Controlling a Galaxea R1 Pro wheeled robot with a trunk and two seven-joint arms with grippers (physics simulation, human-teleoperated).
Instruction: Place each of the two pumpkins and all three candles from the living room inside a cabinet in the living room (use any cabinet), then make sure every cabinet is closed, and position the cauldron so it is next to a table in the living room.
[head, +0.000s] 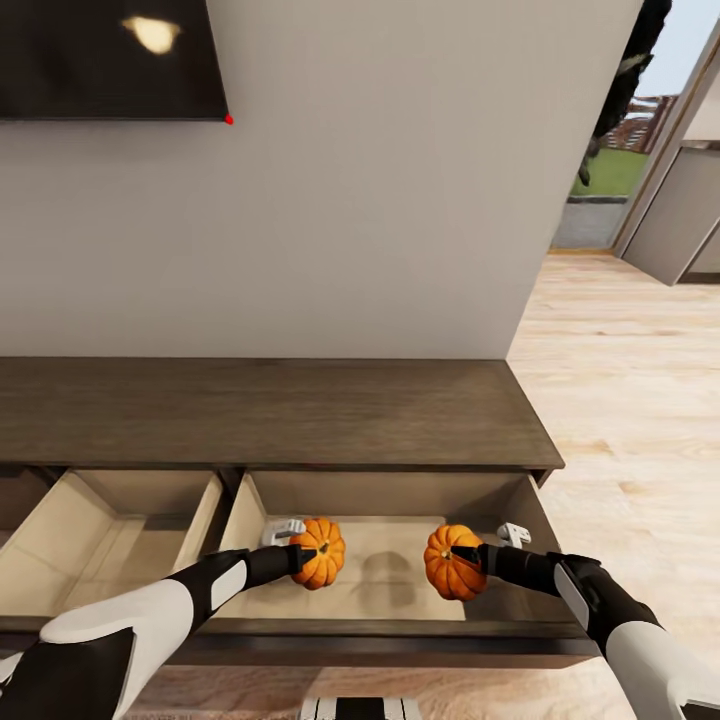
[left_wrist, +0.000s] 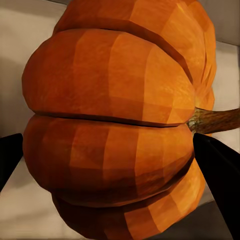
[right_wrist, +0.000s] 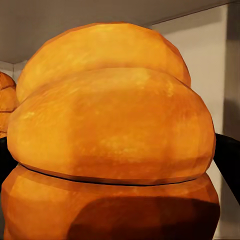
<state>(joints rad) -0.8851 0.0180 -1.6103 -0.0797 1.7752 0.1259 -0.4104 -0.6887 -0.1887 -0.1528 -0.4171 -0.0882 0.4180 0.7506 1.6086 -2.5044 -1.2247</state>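
The dark-brown cabinet stands against the wall with two drawers pulled open. Both pumpkins hang over the pale inside of the right drawer. My left gripper is shut on the left pumpkin; in the left wrist view this pumpkin sits between the dark fingers, stem sideways. My right gripper is shut on the right pumpkin, which looms large in the right wrist view, with the other pumpkin beyond it. Candles, cauldron and table are out of view.
The left drawer is open with a bare beige floor. A dark screen hangs on the wall above the cabinet. Light wood floor stretches to the right toward a glass opening and a grey panel.
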